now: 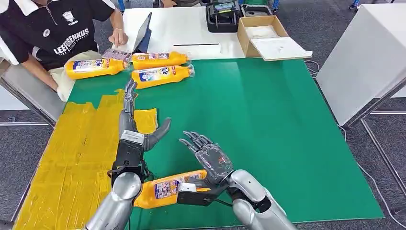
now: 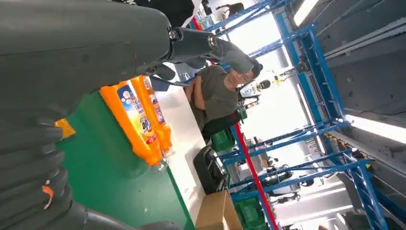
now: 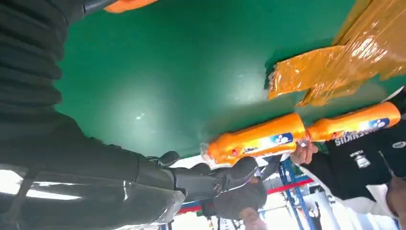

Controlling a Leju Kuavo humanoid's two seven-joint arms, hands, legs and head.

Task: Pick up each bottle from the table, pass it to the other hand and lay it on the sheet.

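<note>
A yellow bottle [image 1: 167, 188] lies near the table's front edge, its ends hidden under my two forearms. Just above its neck my right hand [image 1: 209, 155] is open with fingers spread; I cannot tell whether it touches the bottle. My left hand [image 1: 130, 115] reaches forward over the edge of the crinkled yellow sheet [image 1: 81, 153], fingers straight, thumb out, holding nothing. Three more yellow bottles [image 1: 163, 75] [image 1: 158, 60] [image 1: 95, 68] lie at the far left of the green mat [image 1: 268, 129]. Two of them show past my left hand [image 2: 95, 43] as bottles [image 2: 139, 120], and bottles [image 3: 258, 141] lie beyond my right hand [image 3: 95, 163].
A person in a black shirt [image 1: 57, 28] sits at the far left corner, a hand [image 1: 118, 36] by a tablet [image 1: 143, 33]. Behind the mat are a cardboard box [image 1: 261, 36] and a black case [image 1: 222, 17]. A white table [image 1: 368, 57] stands to the right.
</note>
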